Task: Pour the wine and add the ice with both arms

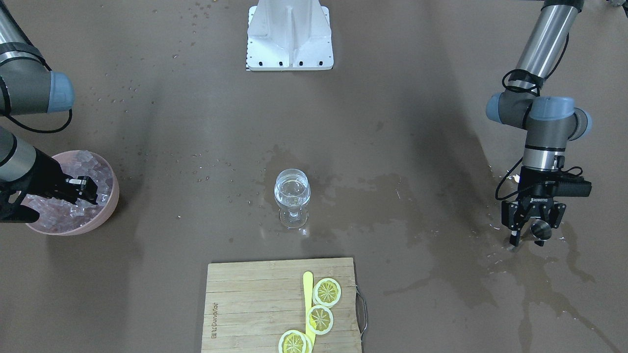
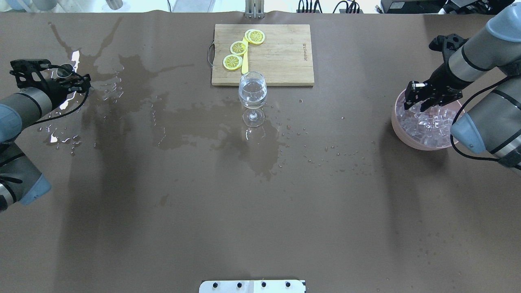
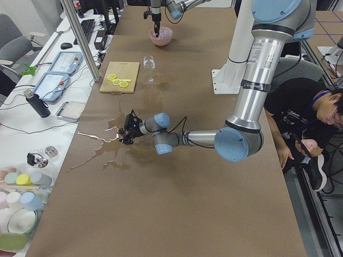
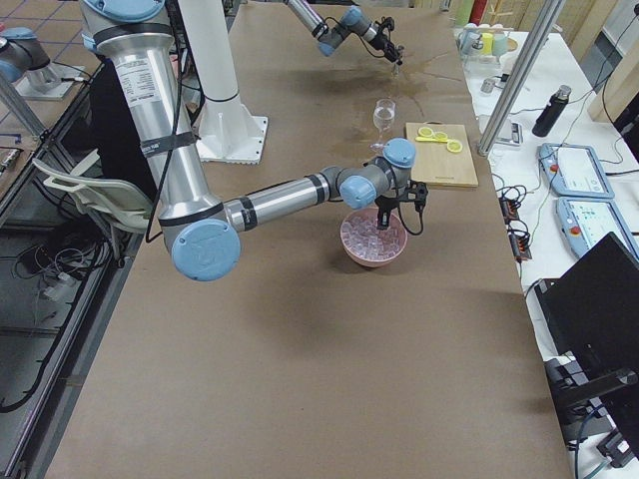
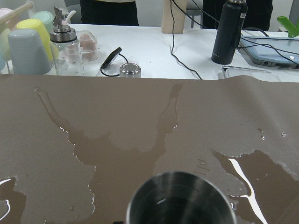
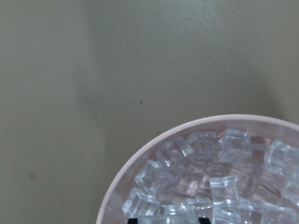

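Note:
A stemmed wine glass (image 1: 292, 193) stands mid-table with a small measure of clear wine in it; it also shows in the overhead view (image 2: 252, 91). A pink bowl (image 1: 112, 196) holds a heap of clear ice cubes (image 1: 81, 162), also seen in the right wrist view (image 6: 210, 186). My right gripper (image 1: 88, 192) is down inside the bowl, fingers closed on an ice cube. My left gripper (image 1: 532, 230) is low at the table's end, closed around a small steel cup (image 1: 541, 228) that it holds tilted just above the wet table. The cup's rim fills the bottom of the left wrist view (image 5: 181, 198).
A wooden cutting board (image 1: 245, 304) with lemon slices (image 1: 327, 291) and a yellow stick lies beyond the glass. A white bracket (image 1: 289, 37) sits at the robot's base. Dark wet spill patches (image 1: 539, 279) spread around the left gripper and the glass.

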Robot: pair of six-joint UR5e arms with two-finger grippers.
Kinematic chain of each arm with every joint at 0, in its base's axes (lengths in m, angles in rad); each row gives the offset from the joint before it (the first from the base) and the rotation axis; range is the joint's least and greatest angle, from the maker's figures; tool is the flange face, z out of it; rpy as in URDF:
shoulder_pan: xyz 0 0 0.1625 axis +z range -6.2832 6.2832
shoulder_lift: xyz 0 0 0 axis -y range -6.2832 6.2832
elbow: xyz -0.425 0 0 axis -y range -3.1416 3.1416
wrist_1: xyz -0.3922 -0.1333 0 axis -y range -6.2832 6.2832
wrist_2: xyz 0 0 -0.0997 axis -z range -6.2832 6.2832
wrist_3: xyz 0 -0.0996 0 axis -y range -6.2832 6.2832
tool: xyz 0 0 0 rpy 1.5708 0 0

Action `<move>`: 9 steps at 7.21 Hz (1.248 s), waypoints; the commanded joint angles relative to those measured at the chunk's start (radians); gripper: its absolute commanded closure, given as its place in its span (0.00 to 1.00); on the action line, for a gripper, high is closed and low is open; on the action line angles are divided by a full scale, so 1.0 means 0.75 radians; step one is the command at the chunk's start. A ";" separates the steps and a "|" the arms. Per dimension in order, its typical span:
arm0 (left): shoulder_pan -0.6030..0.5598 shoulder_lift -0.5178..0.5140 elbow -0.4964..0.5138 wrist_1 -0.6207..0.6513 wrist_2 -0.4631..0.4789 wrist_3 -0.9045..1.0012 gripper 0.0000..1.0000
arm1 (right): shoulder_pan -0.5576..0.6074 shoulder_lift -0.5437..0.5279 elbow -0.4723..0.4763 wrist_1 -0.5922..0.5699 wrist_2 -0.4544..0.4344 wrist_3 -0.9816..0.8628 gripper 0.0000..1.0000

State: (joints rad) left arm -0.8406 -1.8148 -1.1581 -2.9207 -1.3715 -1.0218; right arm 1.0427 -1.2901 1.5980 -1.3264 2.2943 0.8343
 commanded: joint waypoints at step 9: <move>0.000 -0.010 0.025 -0.012 0.008 -0.014 0.61 | 0.031 -0.012 0.015 -0.023 0.007 -0.016 1.00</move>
State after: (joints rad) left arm -0.8406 -1.8217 -1.1398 -2.9283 -1.3664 -1.0321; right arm 1.0588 -1.2993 1.6086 -1.3429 2.2978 0.8235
